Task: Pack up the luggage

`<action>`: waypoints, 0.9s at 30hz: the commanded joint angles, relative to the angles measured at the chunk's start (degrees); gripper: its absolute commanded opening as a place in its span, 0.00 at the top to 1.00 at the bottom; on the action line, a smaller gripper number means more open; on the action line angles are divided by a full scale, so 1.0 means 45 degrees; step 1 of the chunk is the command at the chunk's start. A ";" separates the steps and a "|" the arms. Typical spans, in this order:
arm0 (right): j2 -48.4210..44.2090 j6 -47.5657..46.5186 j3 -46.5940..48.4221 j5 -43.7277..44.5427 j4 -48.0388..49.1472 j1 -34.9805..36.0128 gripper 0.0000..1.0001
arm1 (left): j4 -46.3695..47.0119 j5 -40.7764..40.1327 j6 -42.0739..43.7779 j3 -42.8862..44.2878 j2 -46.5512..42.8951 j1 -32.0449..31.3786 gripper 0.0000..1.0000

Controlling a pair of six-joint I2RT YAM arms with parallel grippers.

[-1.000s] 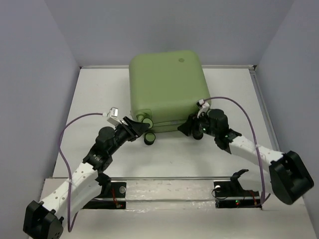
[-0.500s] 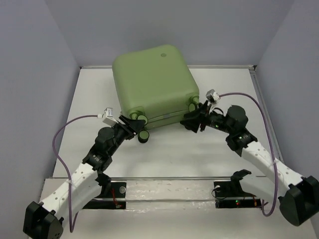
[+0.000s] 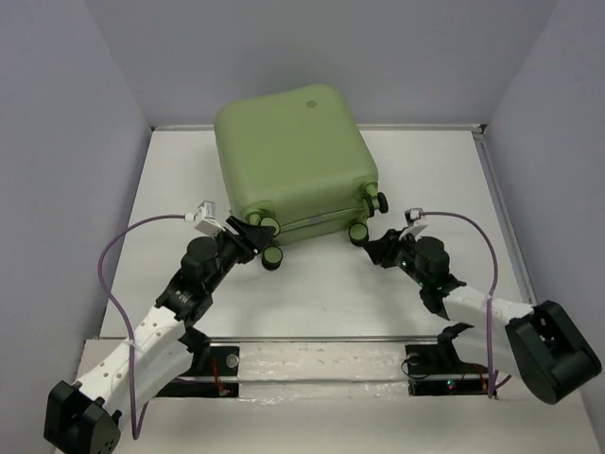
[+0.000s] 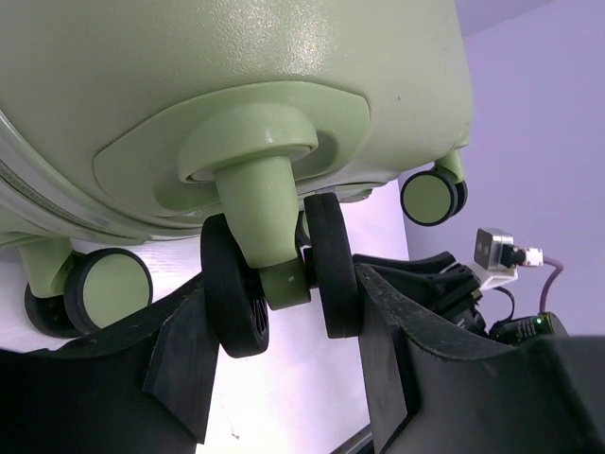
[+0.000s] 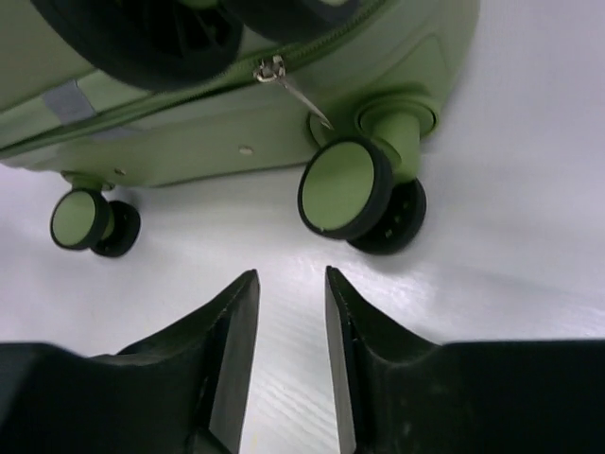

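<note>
Toward the back of the table [image 3: 312,303], finds the luggage [image 3: 288,156] lying closed and skewed, wheels turned to the arms. Pinches a left-side wheel [image 4: 326,270] between the fingers of the left gripper [image 4: 284,284], probably as a handle to steady or swing the case. Aims the right gripper [image 5: 289,276] at a right-side wheel [image 5: 345,199], just short of it, fingers narrowly parted and empty, apparently lining up a matching hold. Leaves the shell unopened, so no packing yet.

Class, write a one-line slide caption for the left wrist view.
Left gripper grips a twin wheel of the green suitcase.
</note>
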 commanded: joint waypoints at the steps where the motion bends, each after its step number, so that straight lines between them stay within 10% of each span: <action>1: 0.1966 -0.0765 0.0699 0.1231 0.4689 -0.0025 0.56 | 0.3007 0.0984 0.0615 0.0790 -0.0572 -0.0096 0.94; 20: 0.7106 -0.1117 0.2008 0.1231 1.1691 -0.0025 0.52 | 0.2461 0.1141 0.0653 0.0535 -0.0710 -0.0116 0.94; 27: 0.7770 -0.1040 0.2653 0.1231 1.2472 -0.0025 0.68 | 0.2343 0.1102 0.0653 0.0457 -0.0534 -0.0116 0.94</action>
